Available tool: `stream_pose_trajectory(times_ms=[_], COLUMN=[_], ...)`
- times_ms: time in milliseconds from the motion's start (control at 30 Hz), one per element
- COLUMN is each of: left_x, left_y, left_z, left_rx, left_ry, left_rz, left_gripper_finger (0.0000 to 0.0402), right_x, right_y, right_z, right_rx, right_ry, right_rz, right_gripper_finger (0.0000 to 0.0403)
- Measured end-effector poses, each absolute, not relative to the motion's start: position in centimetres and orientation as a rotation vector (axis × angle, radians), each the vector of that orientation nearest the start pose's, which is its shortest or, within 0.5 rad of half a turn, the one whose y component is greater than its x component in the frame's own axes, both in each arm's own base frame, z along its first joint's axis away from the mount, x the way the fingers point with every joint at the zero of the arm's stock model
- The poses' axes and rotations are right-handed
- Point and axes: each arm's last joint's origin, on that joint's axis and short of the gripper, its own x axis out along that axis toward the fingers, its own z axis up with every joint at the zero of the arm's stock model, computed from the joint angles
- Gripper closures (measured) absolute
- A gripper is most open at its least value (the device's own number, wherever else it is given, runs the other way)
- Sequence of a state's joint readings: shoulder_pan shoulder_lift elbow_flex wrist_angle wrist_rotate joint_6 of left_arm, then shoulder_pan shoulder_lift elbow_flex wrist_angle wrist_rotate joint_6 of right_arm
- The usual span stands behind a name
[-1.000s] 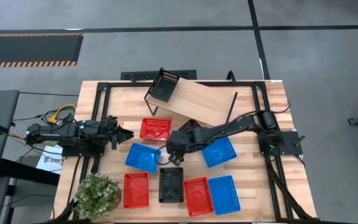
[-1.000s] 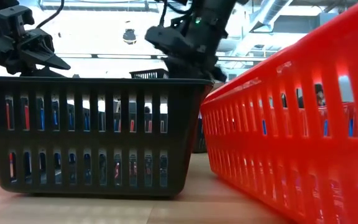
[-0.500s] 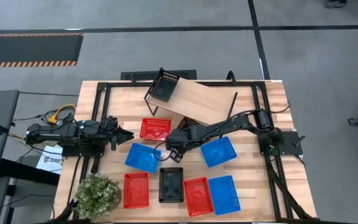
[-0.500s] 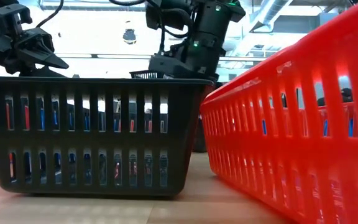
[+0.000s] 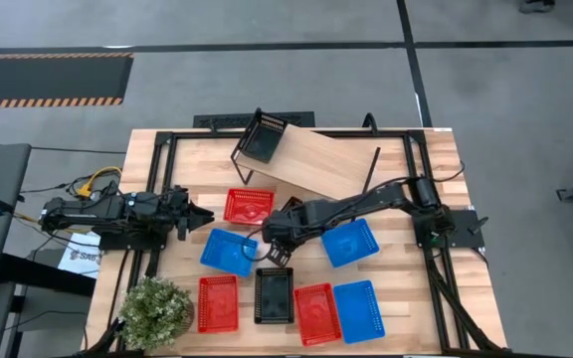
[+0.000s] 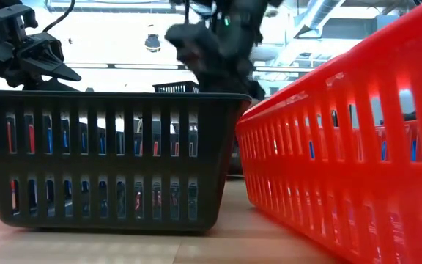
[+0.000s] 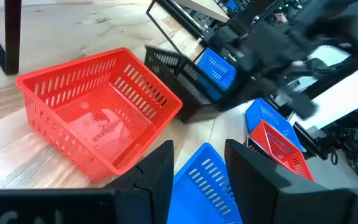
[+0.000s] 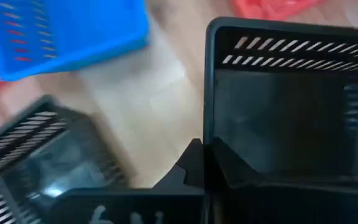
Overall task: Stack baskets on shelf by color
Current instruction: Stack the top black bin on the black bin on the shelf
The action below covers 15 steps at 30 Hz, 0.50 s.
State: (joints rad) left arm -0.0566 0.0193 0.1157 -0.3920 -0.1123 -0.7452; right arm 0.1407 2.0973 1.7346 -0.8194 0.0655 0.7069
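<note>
Right end effector [image 5: 275, 242]: near the middle of the desk, its fingers pressed onto the near rim of a black plastic mesh basket [image 8: 284, 106], one finger inside the wall and one outside, as the right wrist view shows.
Held basket: black, small, rectangular, at the desk's middle, just beside the skewed shelf's near edge.
Left end effector [image 5: 199, 213]: at the desk's left edge, fingers spread apart, above bare wood, pointing at a red plastic mesh basket [image 5: 249, 207].
Shelf [image 5: 316, 162]: light wooden board on thin black rod legs, standing skewed near the desk's far edge; a second black mesh basket [image 5: 262, 138] sits at its far left end.
Other baskets: a blue mesh basket [image 5: 229, 251] left of centre, another blue one [image 5: 350, 242] right of centre; along the near edge, a red one [image 5: 218, 303], a black one [image 5: 274, 295], a red one [image 5: 317, 313] and a blue one [image 5: 359, 310].
Desk [image 5: 436, 164]: slatted light wood.
Potted green plant [image 5: 154, 311]: near left corner.
</note>
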Motion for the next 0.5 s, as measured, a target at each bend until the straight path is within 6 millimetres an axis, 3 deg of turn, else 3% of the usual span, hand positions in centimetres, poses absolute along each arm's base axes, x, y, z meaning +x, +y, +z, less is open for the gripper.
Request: stream_pose_trajectory(times_ms=[200, 500], left_x=[8.7, 8.7], left_y=[-0.2, -0.2], left_z=[16.4, 16.4], left_rx=[-0.715, -0.715], left_ry=[0.26, 0.26], left_rz=[0.162, 0.162], left_gripper_finger=[0.0271, 0.0271], right_x=[43.8, 43.6], right_y=[7.0, 8.7], right_z=[25.6, 33.9], right_rx=[0.546, 0.571], right_ry=[1.134, 1.009], right_rz=[-0.25, -0.036], right_gripper_finger=[0.0399, 0.0401])
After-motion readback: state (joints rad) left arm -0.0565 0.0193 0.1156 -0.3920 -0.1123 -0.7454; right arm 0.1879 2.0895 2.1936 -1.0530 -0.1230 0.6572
